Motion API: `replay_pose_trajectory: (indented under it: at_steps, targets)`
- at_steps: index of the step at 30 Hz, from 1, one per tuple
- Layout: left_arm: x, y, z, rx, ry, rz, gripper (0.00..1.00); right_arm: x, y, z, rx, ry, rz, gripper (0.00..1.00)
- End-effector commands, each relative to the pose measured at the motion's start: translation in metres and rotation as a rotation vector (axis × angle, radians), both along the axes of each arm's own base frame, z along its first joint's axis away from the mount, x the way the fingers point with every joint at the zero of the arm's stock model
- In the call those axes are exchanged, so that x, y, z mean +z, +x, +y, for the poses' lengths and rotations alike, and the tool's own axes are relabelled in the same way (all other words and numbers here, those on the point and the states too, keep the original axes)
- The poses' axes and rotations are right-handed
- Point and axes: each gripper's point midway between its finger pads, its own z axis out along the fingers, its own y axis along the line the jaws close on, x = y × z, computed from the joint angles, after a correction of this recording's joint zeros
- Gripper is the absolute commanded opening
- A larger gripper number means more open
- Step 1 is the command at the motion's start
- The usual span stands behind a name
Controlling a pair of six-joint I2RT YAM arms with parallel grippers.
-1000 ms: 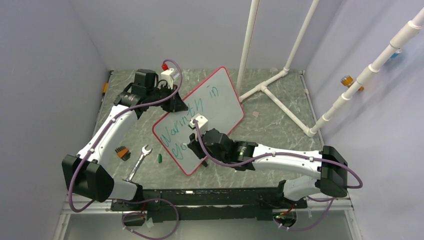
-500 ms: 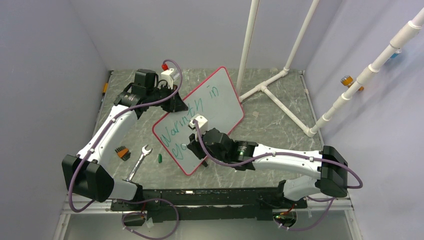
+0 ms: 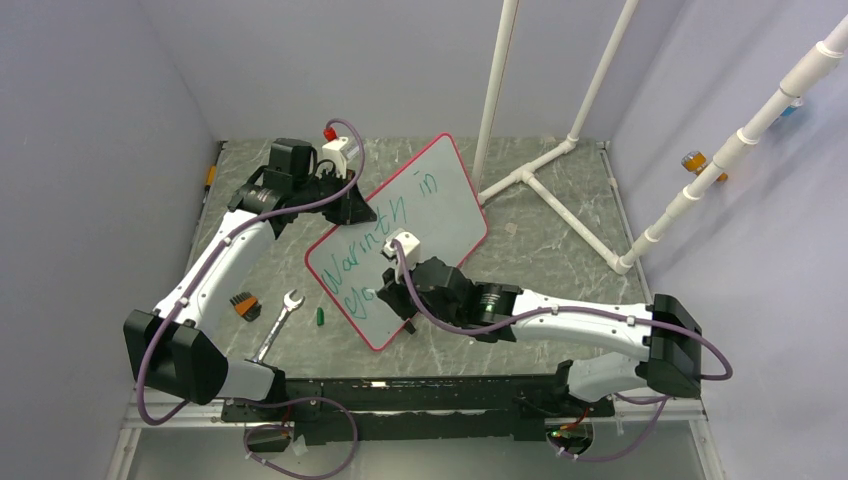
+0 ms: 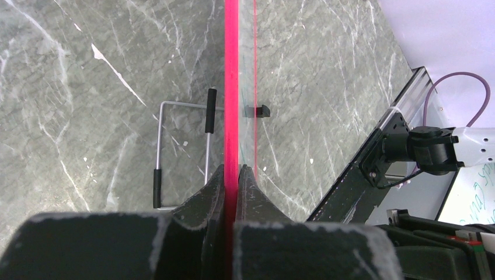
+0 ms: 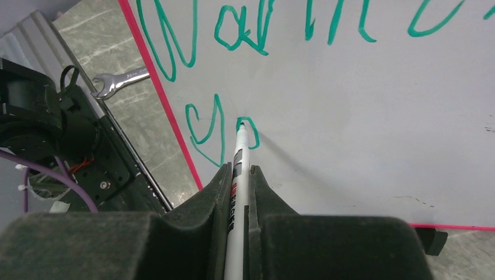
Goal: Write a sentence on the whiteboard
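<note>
Green sentence (image 3: 372,238) on whiteboard (image 3: 455,212), "Warmth in", then perhaps "yo"

You see bright, even light, a soft shadow from the marker (image 5: 239,153) on the whiteboard (image 5: 379,116), and a blurred, dark foreground in both wrist views.

Grey marbled table (image 3: 540,270) with wrench (image 3: 278,325), small green piece (image 3: 320,316), whiteboard (image 3: 450,205) and white pipe frame (image 3: 575,221).

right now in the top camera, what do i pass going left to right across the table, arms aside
small orange-and-black block → wrench → green cap → whiteboard → white pipe frame
</note>
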Motion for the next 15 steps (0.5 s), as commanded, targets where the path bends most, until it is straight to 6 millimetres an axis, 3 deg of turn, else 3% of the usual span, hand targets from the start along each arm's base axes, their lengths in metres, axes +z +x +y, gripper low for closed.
replay_pose_trajectory:
  at_steps: [1,9,15]
  targets:
    - [-0.008,0.009,0.013,0.013,0.112,-0.110,0.00,0.030,0.005,-0.011,-0.031,0.086,-0.043,0.00]
    - [-0.011,0.011,0.012,0.012,0.115,-0.102,0.00,0.041,0.026,-0.027,-0.069,0.146,-0.058,0.00]
    - [-0.015,0.011,0.013,0.015,0.120,-0.094,0.00,0.047,0.029,-0.020,-0.018,0.178,-0.049,0.00]
